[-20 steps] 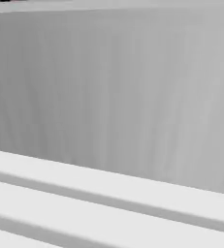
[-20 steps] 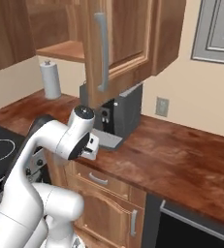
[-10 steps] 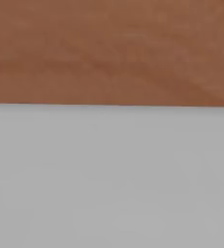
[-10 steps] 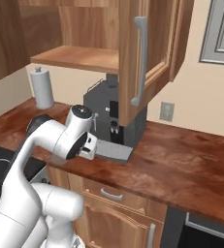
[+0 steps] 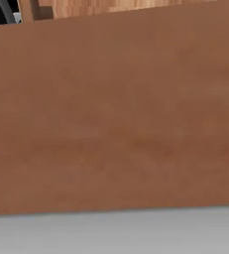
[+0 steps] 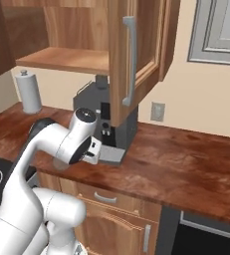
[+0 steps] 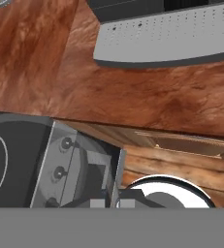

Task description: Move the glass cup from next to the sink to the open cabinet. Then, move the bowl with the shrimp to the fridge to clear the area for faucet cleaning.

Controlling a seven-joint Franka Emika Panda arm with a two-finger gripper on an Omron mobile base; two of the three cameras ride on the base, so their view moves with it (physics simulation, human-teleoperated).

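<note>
Jaws are pressed together with nothing seen between them, and the hand looks down over the desk (image 7: 147, 97) edge at the coffee machine's grey drip tray (image 7: 167, 38) and the stove (image 7: 11, 160) beside it. In the right base view the arm (image 6: 47, 144) is folded low in front of the coffee machine (image 6: 104, 124), directly under the open cabinet (image 6: 71, 30), whose shelf is seen from above, with no glass cup to be seen on it. The likeliest trouble is a collision. The cabinet door (image 6: 134, 55) hangs open above the arm, and a careless lift or swing could strike it or the machine. In the left base view a brown wood panel (image 5: 116, 124) sits very close to the camera, so driving on could scrape the base along it. Against the earlier frames both base pictures have shifted as a whole: grey gave way to brown on the left, and the cabinet, machine and paper towel roll (image 6: 29, 92) now sit larger and differently framed, which points to the base moving, not the things.
</note>
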